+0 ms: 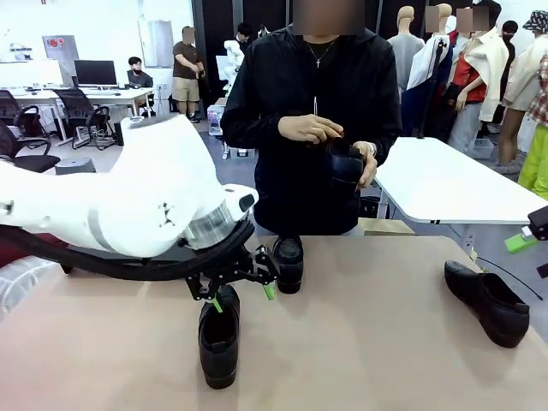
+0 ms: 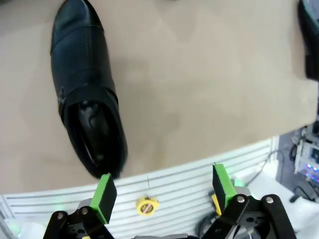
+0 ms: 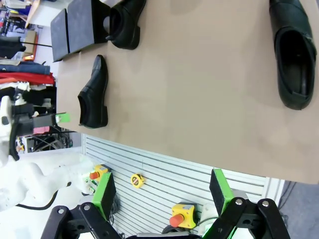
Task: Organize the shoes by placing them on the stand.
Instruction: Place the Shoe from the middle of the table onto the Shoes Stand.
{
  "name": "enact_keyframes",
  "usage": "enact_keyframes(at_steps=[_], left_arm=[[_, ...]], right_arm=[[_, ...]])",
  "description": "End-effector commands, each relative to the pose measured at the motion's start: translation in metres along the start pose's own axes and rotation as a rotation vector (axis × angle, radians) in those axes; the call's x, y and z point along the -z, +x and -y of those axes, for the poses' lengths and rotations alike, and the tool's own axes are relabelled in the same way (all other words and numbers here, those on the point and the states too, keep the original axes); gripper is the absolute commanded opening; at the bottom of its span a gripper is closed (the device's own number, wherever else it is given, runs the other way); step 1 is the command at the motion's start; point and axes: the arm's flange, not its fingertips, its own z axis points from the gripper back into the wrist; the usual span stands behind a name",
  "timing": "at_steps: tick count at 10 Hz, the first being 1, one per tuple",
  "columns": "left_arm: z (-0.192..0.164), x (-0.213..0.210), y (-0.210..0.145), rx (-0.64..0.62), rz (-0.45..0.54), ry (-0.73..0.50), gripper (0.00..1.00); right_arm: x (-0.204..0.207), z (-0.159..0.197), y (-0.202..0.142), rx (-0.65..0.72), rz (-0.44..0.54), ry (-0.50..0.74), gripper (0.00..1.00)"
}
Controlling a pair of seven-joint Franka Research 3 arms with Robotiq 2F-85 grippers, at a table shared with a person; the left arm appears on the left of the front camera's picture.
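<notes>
Nearest shoe: a chunky black loafer (image 2: pixel 84 94) lies on the tan tabletop (image 2: pixel 209 89), in the upper left of the left wrist view. In the front view it sits low and left of centre, right under the left arm (image 1: pixel 128 197).
Way from the jaws: up and left of the gap. Its heel end is just above the green pad (image 2: pixel 104 195) at lower left, not between the two pads.
Long axis: runs up the left wrist frame with a slight lean, so roughly across the line between the pads. A sideways shift looks needed to centre it.
Left jaws: wide apart, empty.
Right jaws: wide apart, empty, with a pad at (image 3: pixel 222 188) low in the right wrist view.
Nearer arm: the left, clearly.
Stand: two flat matte-black platforms (image 3: pixel 75 27) in the upper left of the right wrist view, with a second shoe (image 3: pixel 124 20) just beside them.
Others: a slim dress shoe (image 1: pixel 488 300) lies at lower right of the front view. The person's hands (image 1: pixel 308 128) hold another shoe (image 1: pixel 347 167).
Surfaces: glossy leather, perforated vamp, strap across, thick sole. The tabletop is smooth and dull.
</notes>
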Motion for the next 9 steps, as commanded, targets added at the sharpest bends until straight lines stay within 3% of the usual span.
enact_keyframes(at_steps=[1,6,7,8,9], left_arm=[[0.004,0.04,0.012,-0.054,0.035,0.07,1.0],[0.004,0.122,0.035,-0.157,-0.072,0.234,1.0],[0.006,0.127,0.036,-0.153,-0.075,0.237,1.0],[0.008,0.129,0.037,-0.17,-0.006,0.283,0.94],[0.007,0.13,0.036,-0.158,0.007,0.316,0.34]], right_arm=[[-0.002,-0.003,0.002,0.012,0.004,0.028,1.0],[-0.002,-0.003,0.002,0.012,0.004,0.028,1.0],[-0.002,-0.003,0.002,0.012,0.004,0.028,1.0],[-0.002,-0.003,0.002,0.012,0.004,0.028,1.0],[-0.002,-0.003,0.002,0.012,0.004,0.028,1.0]])
